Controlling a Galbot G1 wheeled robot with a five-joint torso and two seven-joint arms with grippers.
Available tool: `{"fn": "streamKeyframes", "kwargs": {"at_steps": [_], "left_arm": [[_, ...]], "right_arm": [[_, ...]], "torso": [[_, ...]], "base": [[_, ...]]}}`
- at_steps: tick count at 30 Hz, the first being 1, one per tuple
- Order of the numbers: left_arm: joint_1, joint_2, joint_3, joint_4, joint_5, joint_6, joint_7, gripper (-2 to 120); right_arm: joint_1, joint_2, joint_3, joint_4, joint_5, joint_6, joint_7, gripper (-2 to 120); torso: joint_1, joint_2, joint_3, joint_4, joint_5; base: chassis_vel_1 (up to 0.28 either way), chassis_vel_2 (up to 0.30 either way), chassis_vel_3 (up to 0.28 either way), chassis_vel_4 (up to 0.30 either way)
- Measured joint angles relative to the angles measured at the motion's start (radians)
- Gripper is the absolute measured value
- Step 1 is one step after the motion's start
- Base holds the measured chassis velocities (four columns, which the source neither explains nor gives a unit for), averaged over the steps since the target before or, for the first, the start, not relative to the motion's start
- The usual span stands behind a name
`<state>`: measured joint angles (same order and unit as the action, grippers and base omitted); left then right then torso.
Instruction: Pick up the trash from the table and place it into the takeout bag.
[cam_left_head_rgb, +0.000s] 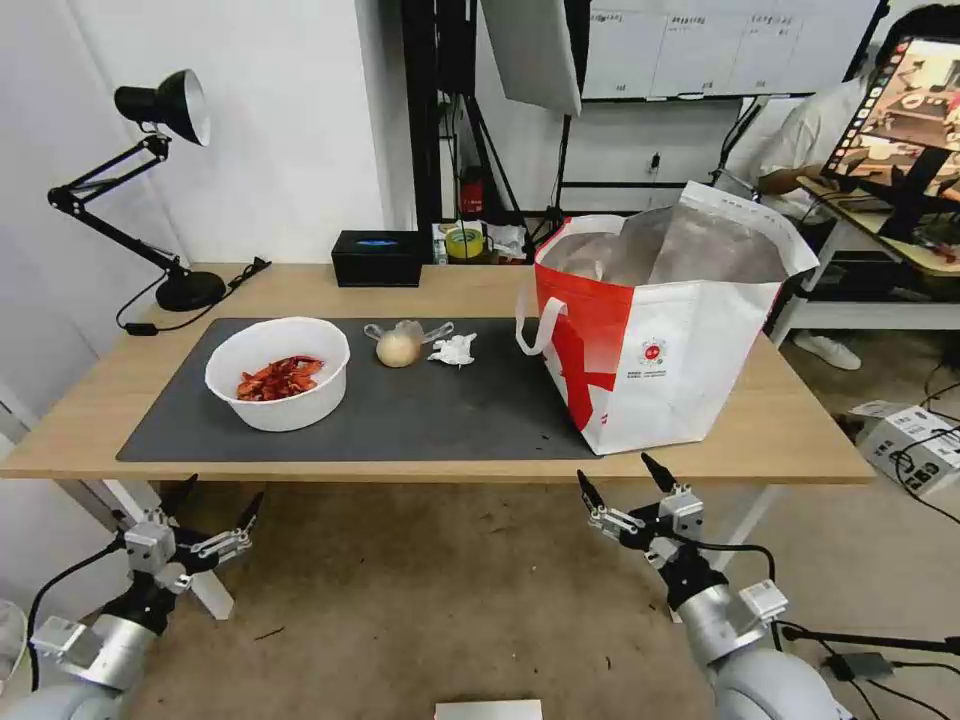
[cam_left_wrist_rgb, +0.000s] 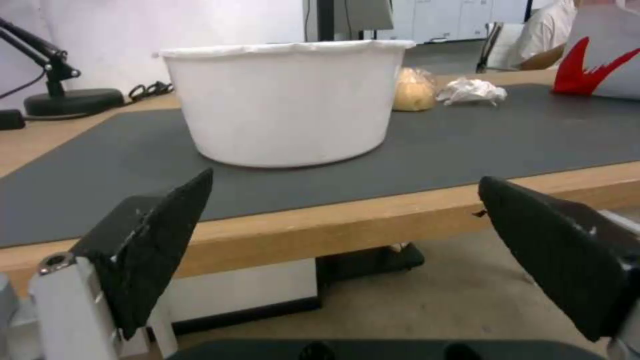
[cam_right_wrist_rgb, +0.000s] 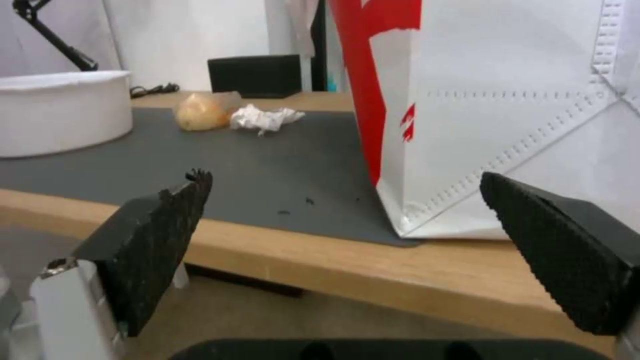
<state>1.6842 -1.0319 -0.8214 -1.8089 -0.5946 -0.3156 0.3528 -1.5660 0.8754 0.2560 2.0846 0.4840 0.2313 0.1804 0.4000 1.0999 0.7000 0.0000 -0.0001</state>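
A white round bowl (cam_left_head_rgb: 279, 372) (cam_left_wrist_rgb: 283, 102) (cam_right_wrist_rgb: 60, 111) holding red crayfish shells sits on the left of the dark grey mat (cam_left_head_rgb: 400, 410). A clear bag with a yellowish lump (cam_left_head_rgb: 399, 346) (cam_left_wrist_rgb: 414, 90) (cam_right_wrist_rgb: 200, 112) and a crumpled white tissue (cam_left_head_rgb: 454, 349) (cam_left_wrist_rgb: 471, 92) (cam_right_wrist_rgb: 263, 119) lie mid-mat. The white-and-red takeout bag (cam_left_head_rgb: 660, 340) (cam_right_wrist_rgb: 507, 115) stands open on the right of the table (cam_left_head_rgb: 800, 440). My left gripper (cam_left_head_rgb: 217, 500) (cam_left_wrist_rgb: 347, 190) hangs open just off the front edge, facing the bowl. My right gripper (cam_left_head_rgb: 620, 480) (cam_right_wrist_rgb: 347, 190) is open just off the edge, before the bag.
A black tissue box (cam_left_head_rgb: 379, 258) (cam_right_wrist_rgb: 253, 75) stands at the table's back edge. A black desk lamp (cam_left_head_rgb: 150, 180) stands at the back left corner. A cluttered desk with a monitor (cam_left_head_rgb: 900, 110) is to the right. A box (cam_left_head_rgb: 915, 440) and cables lie on the floor.
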Motion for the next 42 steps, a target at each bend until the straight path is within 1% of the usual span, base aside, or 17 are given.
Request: {"fn": "streamKeyframes", "kwargs": {"at_steps": [4,11,24,28,30,31,34,35,36,37,38,39,40,42], "left_arm": [[-0.007,0.004,0.005,0.001,0.000,0.002,0.000,100],[-0.006,0.004,0.012,0.000,0.001,0.003,0.003,100],[-0.010,0.009,0.019,0.001,0.002,0.004,0.004,100],[-0.015,0.011,0.021,0.002,0.002,0.004,0.004,100],[-0.020,0.012,0.024,0.003,0.003,0.004,0.004,100],[-0.020,0.012,0.024,0.003,0.003,0.004,0.004,100],[-0.030,0.010,0.032,0.000,0.007,0.005,0.004,100],[-0.030,0.010,0.032,0.000,0.007,0.005,0.004,100],[-0.043,0.013,0.045,0.000,0.009,0.005,0.001,100],[-0.059,0.023,0.066,0.001,0.011,0.007,0.002,100],[-0.075,0.034,0.086,0.001,0.012,0.011,0.000,100],[-0.075,0.034,0.086,0.001,0.012,0.011,0.000,100],[-0.078,0.037,0.094,-0.001,0.013,0.013,0.000,100],[-0.072,0.038,0.093,-0.006,0.016,0.014,0.000,100]], "right_arm": [[-0.018,0.023,-0.003,-0.002,-0.012,0.000,0.000,100],[-0.029,0.035,-0.009,-0.006,-0.017,0.001,-0.003,100],[-0.015,0.038,-0.013,-0.006,-0.015,0.001,-0.004,100],[0.016,0.026,-0.036,-0.001,-0.013,-0.002,-0.008,100],[0.068,0.010,-0.067,0.005,-0.007,-0.021,-0.009,100],[0.068,0.010,-0.067,0.005,-0.007,-0.021,-0.009,100],[0.209,-0.024,-0.145,0.021,0.031,-0.079,-0.008,100],[0.209,-0.024,-0.145,0.021,0.031,-0.079,-0.008,100],[0.255,-0.033,-0.173,0.028,0.043,-0.104,-0.006,100],[0.273,-0.036,-0.181,0.036,0.047,-0.119,-0.004,100],[0.297,-0.038,-0.197,0.046,0.053,-0.143,0.000,100],[0.297,-0.038,-0.197,0.046,0.053,-0.143,0.000,100],[0.322,-0.040,-0.217,0.048,0.057,-0.160,0.003,100],[0.405,-0.042,-0.282,0.029,0.068,-0.188,0.008,100]], "torso": [[0.000,0.000,0.000,-0.0001,0.0002],[0.000,0.000,0.000,0.0000,0.0001],[0.000,0.000,0.000,0.0000,0.0001],[0.000,0.000,0.000,-0.0001,0.0001],[0.000,0.000,0.000,-0.0001,0.0001],[0.000,0.000,0.000,-0.0001,0.0001],[0.000,0.000,0.000,0.0003,0.0000],[0.000,0.000,0.000,0.0003,0.0000],[0.000,0.000,0.000,0.0012,0.0003],[0.000,0.000,0.000,0.0011,0.0001],[0.000,0.000,0.000,-0.0005,-0.0002],[0.000,0.000,0.000,-0.0005,-0.0002],[0.000,0.000,0.000,-0.0011,-0.0002],[0.000,0.000,0.000,-0.0004,0.0000]], "base": [[0.000,0.000,0.000,0.000],[0.000,0.000,0.000,0.000],[0.000,0.000,0.000,0.000],[0.000,0.000,0.000,0.000],[0.000,0.000,0.000,0.000],[0.000,0.000,0.000,0.000],[0.000,0.000,0.000,0.000],[0.000,0.000,0.000,0.000],[0.000,0.000,0.000,0.000],[0.000,0.000,0.000,0.000],[0.000,0.000,0.000,0.000],[0.000,0.000,0.000,0.000],[0.000,0.000,0.000,0.000],[0.000,0.000,0.000,0.000]]}}
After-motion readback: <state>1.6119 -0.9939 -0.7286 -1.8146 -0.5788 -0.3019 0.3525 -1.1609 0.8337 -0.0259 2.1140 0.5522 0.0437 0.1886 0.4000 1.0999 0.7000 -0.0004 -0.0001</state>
